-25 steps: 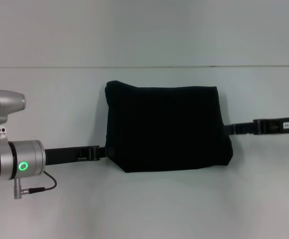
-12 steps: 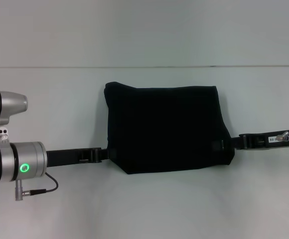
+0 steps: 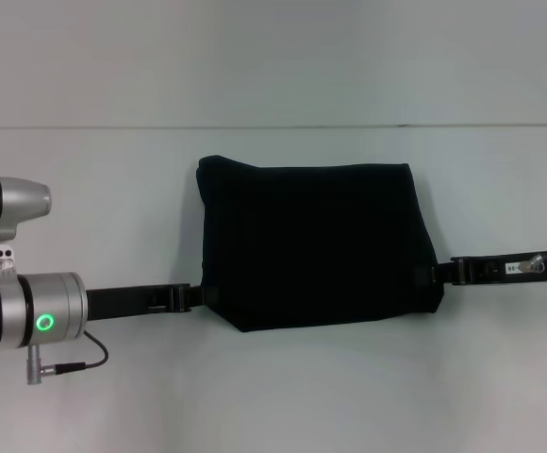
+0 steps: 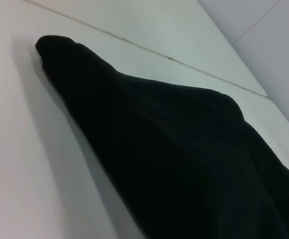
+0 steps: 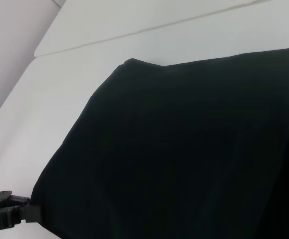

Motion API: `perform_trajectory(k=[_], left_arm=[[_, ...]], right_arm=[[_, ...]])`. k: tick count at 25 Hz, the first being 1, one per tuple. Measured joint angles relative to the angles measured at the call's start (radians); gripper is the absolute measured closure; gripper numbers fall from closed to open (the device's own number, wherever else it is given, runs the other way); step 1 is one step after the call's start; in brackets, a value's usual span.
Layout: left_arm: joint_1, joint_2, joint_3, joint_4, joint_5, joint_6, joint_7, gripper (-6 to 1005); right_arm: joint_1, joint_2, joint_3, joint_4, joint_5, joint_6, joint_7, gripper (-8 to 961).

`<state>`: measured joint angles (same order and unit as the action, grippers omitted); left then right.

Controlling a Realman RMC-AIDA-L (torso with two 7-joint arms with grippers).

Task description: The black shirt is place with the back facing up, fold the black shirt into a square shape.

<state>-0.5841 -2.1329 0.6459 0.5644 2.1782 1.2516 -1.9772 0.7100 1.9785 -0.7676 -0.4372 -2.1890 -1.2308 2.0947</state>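
Observation:
The black shirt (image 3: pixel 316 245) lies folded into a rough rectangle in the middle of the white table. It fills much of the left wrist view (image 4: pixel 184 159) and the right wrist view (image 5: pixel 184 149). My left gripper (image 3: pixel 196 295) is low at the shirt's near left corner, its tip touching the edge of the cloth. It also shows in the right wrist view (image 5: pixel 15 211). My right gripper (image 3: pixel 440 274) is at the shirt's near right corner, its tip against the cloth.
The white table (image 3: pixel 273 396) stretches on all sides of the shirt. Its far edge (image 3: pixel 273 126) meets a pale wall. A black cable (image 3: pixel 66 357) hangs from my left wrist.
My right arm has come down a little and moved slightly left toward the shirt's right edge. My left arm has barely shifted. The shirt's lower right corner settled slightly.

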Motion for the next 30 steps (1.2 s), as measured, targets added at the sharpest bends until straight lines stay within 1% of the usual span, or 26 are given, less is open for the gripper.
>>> perform_trajectory(k=[6, 12, 17, 20, 22, 26, 30], left_arm=[[0.005, 0.002, 0.000, 0.000, 0.000, 0.002, 0.000, 911], [0.007, 0.003, -0.005, 0.000, 0.015, 0.003, 0.000, 897], [0.004, 0.005, -0.006, 0.001, 0.022, 0.006, -0.001, 886], [0.003, 0.007, -0.005, 0.006, 0.023, 0.009, 0.000, 880], [0.001, 0.012, -0.004, 0.009, 0.025, 0.010, 0.000, 876], [-0.001, 0.029, -0.009, 0.014, 0.025, 0.016, 0.000, 867], [-0.003, 0.043, -0.011, 0.038, 0.051, 0.035, -0.004, 858]], right_arm=[[-0.014, -0.009, 0.002, 0.000, 0.002, -0.005, -0.001, 859], [-0.024, -0.010, 0.007, -0.002, 0.003, -0.017, -0.001, 943], [-0.027, -0.011, 0.010, -0.009, 0.003, -0.033, 0.009, 942], [-0.035, -0.015, 0.019, -0.017, 0.003, -0.053, 0.007, 919], [-0.046, -0.016, 0.035, -0.033, 0.003, -0.066, 0.007, 903], [-0.081, -0.016, 0.099, -0.097, 0.003, -0.110, -0.004, 814], [-0.099, -0.014, 0.195, -0.150, 0.005, -0.165, -0.038, 724]])
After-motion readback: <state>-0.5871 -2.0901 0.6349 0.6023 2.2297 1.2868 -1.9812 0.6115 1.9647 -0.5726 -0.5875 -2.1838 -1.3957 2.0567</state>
